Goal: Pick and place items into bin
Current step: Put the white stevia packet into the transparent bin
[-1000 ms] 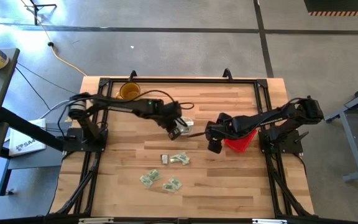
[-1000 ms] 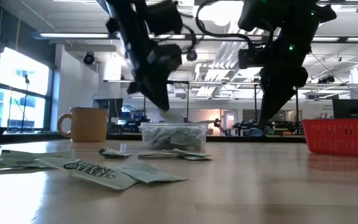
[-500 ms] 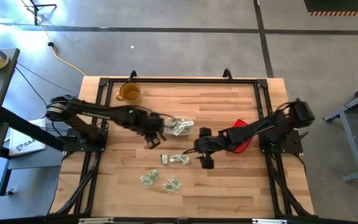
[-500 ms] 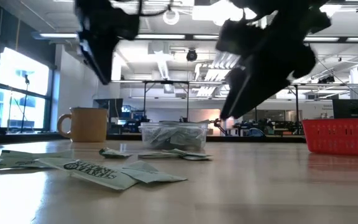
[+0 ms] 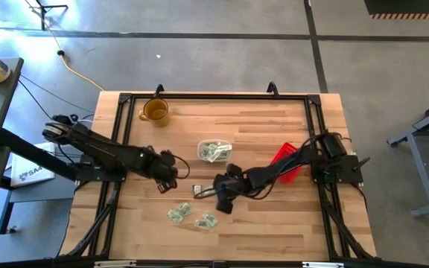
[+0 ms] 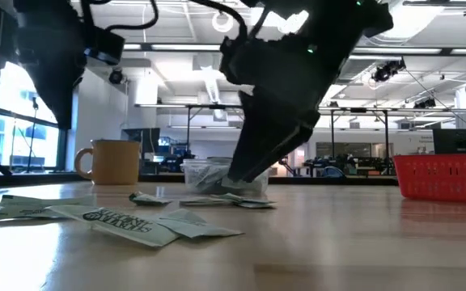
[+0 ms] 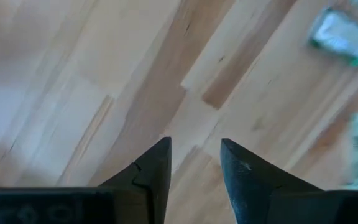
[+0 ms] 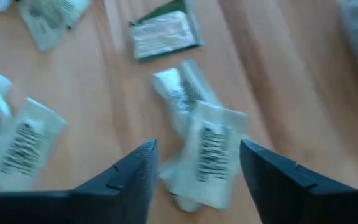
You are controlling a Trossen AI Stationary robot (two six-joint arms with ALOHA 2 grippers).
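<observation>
The bin (image 5: 214,151), a clear shallow container with several packets inside, stands mid-table. Loose pale green and white items lie nearer the front edge: one (image 5: 198,190) by my right gripper, two more (image 5: 177,214) (image 5: 205,221) closer in. My right gripper (image 5: 222,196) hangs open just above a heap of these packets (image 8: 211,155), its fingers on either side of one without touching it. My left gripper (image 5: 167,179) is open over bare wood left of the packets, nothing between its fingers (image 7: 194,168).
An amber mug (image 5: 155,110) stands at the far left. A red mesh basket (image 5: 287,162) sits under my right arm toward the right side. In the low view more flat packets (image 6: 136,222) lie close to the near left edge.
My left gripper has swung away from over the bin toward the table's left and near edge. My right gripper has travelled from beside the red basket toward the left and near edge, sinking over the loose packets. The packets and the bin have stayed where they were.
</observation>
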